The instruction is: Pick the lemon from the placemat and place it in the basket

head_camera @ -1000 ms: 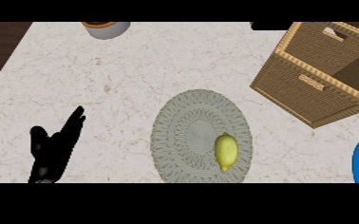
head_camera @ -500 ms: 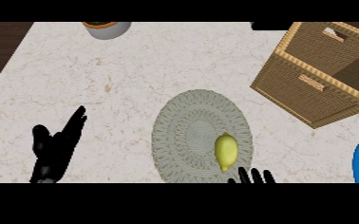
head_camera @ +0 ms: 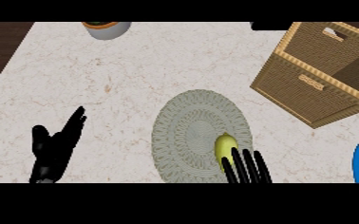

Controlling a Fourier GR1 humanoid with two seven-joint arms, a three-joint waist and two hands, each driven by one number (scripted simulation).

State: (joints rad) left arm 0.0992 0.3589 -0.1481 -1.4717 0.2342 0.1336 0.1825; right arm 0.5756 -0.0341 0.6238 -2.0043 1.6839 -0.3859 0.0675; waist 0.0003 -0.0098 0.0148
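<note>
right hand (head_camera: 238, 168) at the lower edge; fingers straight, slightly spread, holding nothing; thumb hidden. lemon (head_camera: 223, 144) just ahead of the fingertips, its near end touching or under them, can't tell which; it lies on the placemat (head_camera: 184, 133). basket (head_camera: 301, 88) well beyond the fingers, ahead and to their right. left hand (head_camera: 54, 147) open, resting far left. Risks: straight fingers nudge the lemon and it rolls; curling now catches only its near end and it squirts out.
</note>
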